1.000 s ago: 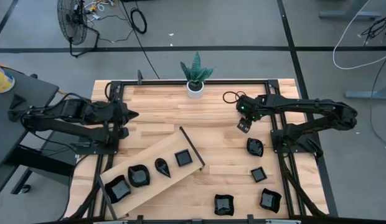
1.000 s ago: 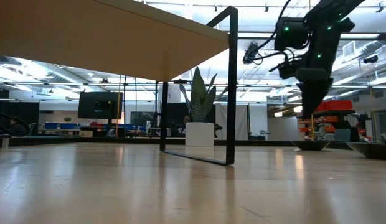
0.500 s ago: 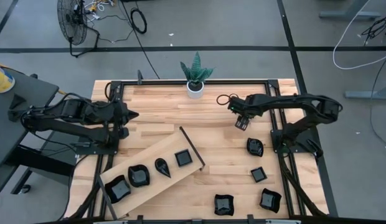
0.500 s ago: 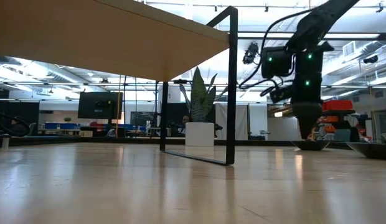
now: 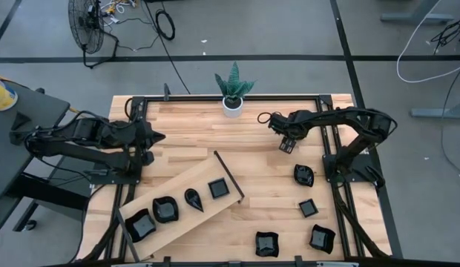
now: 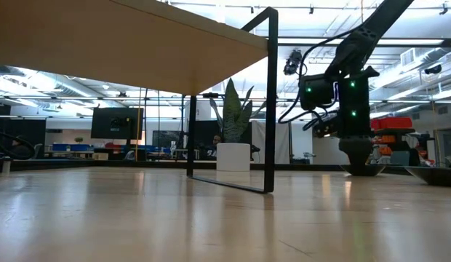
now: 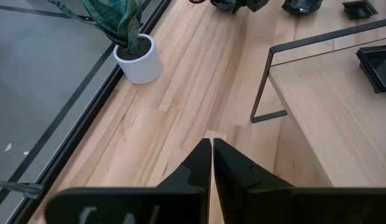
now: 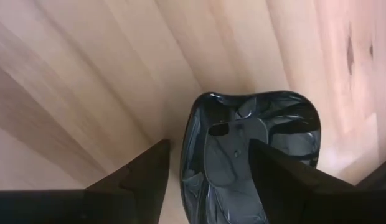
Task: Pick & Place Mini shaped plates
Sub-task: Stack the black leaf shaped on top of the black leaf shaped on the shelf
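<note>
Glossy black mini shaped plates lie in 2 groups in the high view: 4 on the large light wooden board (image 5: 178, 194) at about 7 o'clock of the table, a wavy one (image 5: 139, 225), a rounded one (image 5: 165, 210), a teardrop one (image 5: 193, 198) and a square one (image 5: 219, 188); 4 more rest on the bare butcher-block table (image 5: 193, 141) toward 4 and 5 o'clock (image 5: 303, 175) (image 5: 309, 208) (image 5: 266, 243) (image 5: 322, 238). At about 1 o'clock, the right gripper (image 5: 286, 143) points down, its fingers (image 8: 143, 174) spread on either side of a dark glossy wavy dish (image 8: 252, 152) in the right wrist view. At 9 o'clock the left gripper (image 7: 211, 152) rests with fingers pressed together, grasping nothing. A white pot with a green plant (image 5: 232, 95) stands at 12 o'clock.
</note>
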Available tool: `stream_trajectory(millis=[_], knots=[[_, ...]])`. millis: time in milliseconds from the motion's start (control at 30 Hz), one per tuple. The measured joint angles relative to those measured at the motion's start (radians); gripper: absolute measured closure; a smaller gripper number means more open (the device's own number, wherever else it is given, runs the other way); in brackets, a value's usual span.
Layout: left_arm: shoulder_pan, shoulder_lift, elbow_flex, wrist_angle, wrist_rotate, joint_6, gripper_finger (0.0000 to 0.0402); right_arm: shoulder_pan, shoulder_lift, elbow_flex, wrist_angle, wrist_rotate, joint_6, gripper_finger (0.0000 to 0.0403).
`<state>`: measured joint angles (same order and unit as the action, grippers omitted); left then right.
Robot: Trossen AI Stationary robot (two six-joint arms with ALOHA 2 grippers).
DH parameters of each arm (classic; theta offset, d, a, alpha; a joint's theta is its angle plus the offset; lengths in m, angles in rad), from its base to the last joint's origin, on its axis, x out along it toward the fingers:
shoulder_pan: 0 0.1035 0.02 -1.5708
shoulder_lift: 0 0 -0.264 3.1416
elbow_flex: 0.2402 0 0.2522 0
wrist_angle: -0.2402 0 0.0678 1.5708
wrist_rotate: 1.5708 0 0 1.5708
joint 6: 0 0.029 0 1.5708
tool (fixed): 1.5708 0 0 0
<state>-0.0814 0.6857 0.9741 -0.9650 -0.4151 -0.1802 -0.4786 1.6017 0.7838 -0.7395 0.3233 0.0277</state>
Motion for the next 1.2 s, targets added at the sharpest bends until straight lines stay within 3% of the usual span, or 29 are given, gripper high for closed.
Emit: stream_trajectory(millis=[733, 1200], knots=[[0.0, 0.0, 0.0, -0.005, 0.0, -0.026, 0.0379, 0.0, 0.003, -0.003, -0.005, -0.023, -0.069, 0.038], [0.0, 0.0, 0.0, -0.005, 0.0, -0.027, 0.0378, 0.017, 0.003, 0.009, -0.036, -0.025, -0.065, 0.0401]])
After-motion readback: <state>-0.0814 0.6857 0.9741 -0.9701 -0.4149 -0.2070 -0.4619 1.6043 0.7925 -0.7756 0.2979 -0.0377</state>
